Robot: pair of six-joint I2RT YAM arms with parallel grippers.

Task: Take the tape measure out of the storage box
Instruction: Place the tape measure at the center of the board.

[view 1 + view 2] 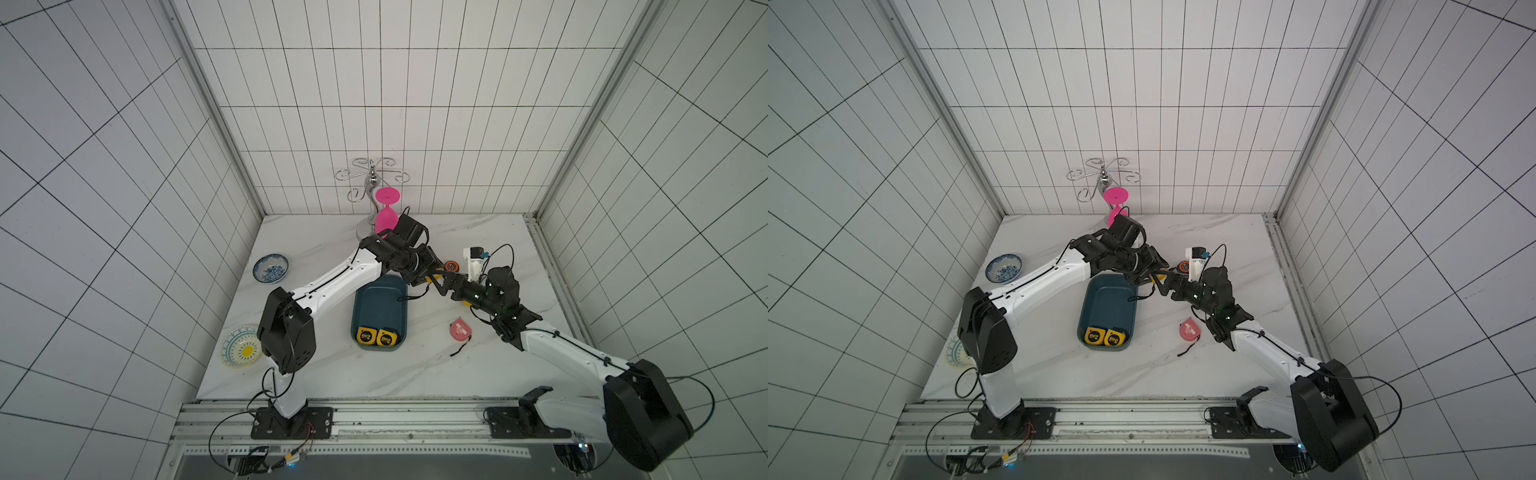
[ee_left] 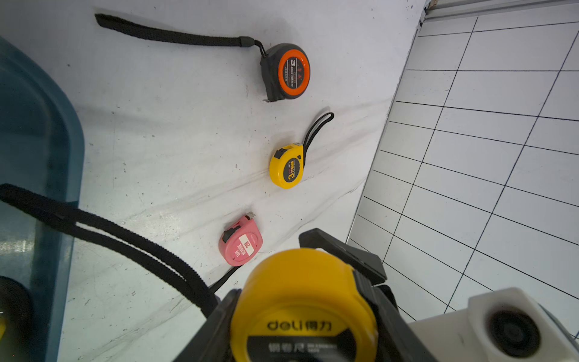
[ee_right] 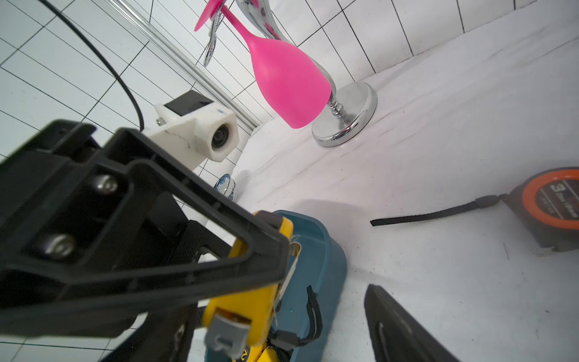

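Yellow plastic tape measure | left jaws clamped on it, raised beside dark teal plastic storage box | right jaws apart alongside | next: likely handover or set-down on surface

Marble tbl, storage box, blue bowl, pink tape

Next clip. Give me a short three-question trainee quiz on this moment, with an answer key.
1. How many tape measures lie inside the storage box?
2. True or false: the left gripper is shut on a yellow tape measure.
3. What hangs from the chrome rack? A) pink goblet B) blue bowl C) pink tape measure

Key: 1) two; 2) true; 3) A.
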